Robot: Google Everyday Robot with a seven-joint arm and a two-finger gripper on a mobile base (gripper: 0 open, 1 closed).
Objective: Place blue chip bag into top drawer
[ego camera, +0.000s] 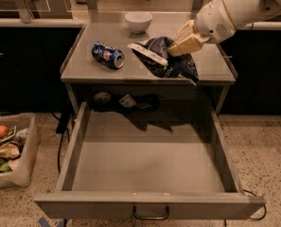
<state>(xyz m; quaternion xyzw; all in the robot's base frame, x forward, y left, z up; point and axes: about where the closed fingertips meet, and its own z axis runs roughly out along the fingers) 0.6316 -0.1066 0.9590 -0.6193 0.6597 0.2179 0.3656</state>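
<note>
The blue chip bag (167,59) is a crumpled dark blue foil bag with pale edges. It hangs in the air above the front right part of the counter top (92,65). My gripper (178,44) is shut on the bag's upper part, with its cream fingers (189,42) pinching the foil. The white arm comes in from the upper right. The top drawer (149,167) stands pulled wide open below the counter. Its flat grey bottom is bare, and a metal loop handle (151,214) sits on its front.
A blue soda can (108,55) lies on its side on the counter's left part. A white bowl (138,21) stands at the back. Dark objects (126,100) lie at the drawer's back edge. A bin with scraps (7,148) stands on the floor at left.
</note>
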